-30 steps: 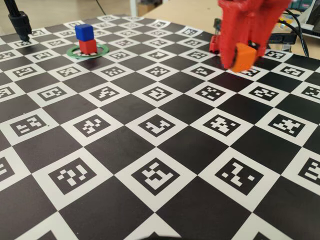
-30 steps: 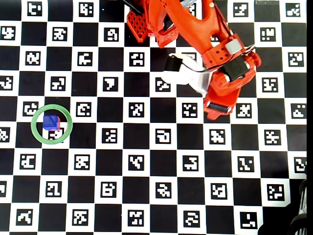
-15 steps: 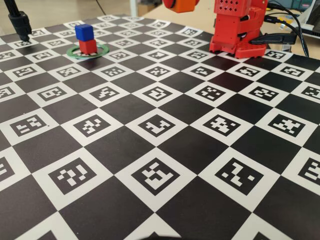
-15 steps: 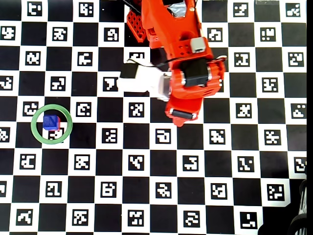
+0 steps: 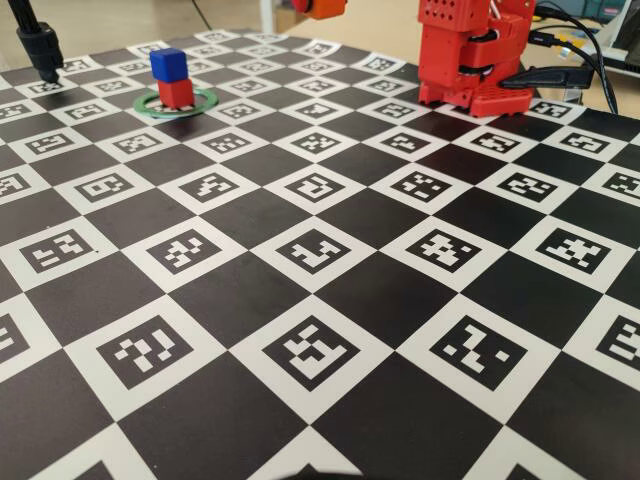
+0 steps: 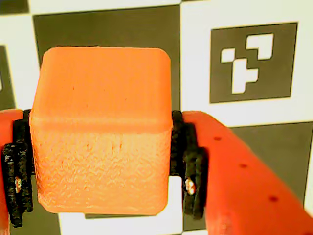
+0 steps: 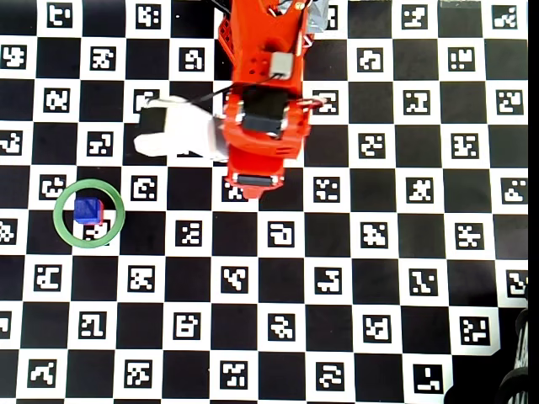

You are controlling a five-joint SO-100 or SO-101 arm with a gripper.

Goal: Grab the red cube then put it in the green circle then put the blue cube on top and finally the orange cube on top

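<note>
The orange cube [image 6: 100, 127] fills the wrist view, clamped between the black pads [image 6: 190, 176] of my gripper [image 6: 102, 181], which is shut on it above the board. In the fixed view only the orange cube's underside [image 5: 318, 7] shows, high at the top edge. The blue cube [image 5: 168, 63] sits on the red cube [image 5: 176, 93] inside the green circle [image 5: 205, 101] at the far left. In the overhead view the blue cube [image 7: 84, 208] hides most of the red cube [image 7: 99, 210] within the green circle [image 7: 59, 215]. The arm [image 7: 261, 118] hides the held cube there and stands well right of the ring.
The arm's red base [image 5: 470, 60] stands at the far right of the board, with cables [image 5: 590, 60] behind it. A black stand [image 5: 38, 45] rises at the far left corner. A white camera mount [image 7: 181, 130] sticks out left of the arm. The board is a checker of marker squares.
The arm has swung left across the board with the orange cube, closer to the ring. In the fixed view the cube rose from lower above the board to the top edge.
</note>
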